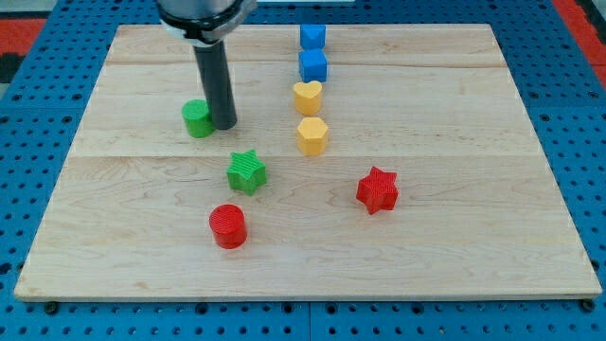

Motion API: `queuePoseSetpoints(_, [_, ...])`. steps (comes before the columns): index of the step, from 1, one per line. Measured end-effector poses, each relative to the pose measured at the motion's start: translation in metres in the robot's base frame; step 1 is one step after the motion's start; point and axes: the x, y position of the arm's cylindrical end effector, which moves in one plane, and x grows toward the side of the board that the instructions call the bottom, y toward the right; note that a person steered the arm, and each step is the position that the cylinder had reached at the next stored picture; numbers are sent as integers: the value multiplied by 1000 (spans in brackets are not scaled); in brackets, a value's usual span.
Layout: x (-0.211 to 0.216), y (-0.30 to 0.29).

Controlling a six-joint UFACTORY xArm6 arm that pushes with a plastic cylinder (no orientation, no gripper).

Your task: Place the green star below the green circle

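Item: your rod ended in my tip [225, 125], with no jaws to open or close, touching the green circle [197, 118] on its right. Green star [247, 172] lay just below-right of the tip.

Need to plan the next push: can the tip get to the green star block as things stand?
Probably yes. My tip sits beside the green circle block, and bare wooden board lies between it and the green star block below-right.

Star [247, 172] lower right of circle [197, 118]; my tip [225, 125] touching circle's right.
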Motion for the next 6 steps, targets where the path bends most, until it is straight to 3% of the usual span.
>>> queuePoseSetpoints(4, [49, 89])
queuePoseSetpoints(5, [85, 93])
queuePoseSetpoints(6, [88, 77])
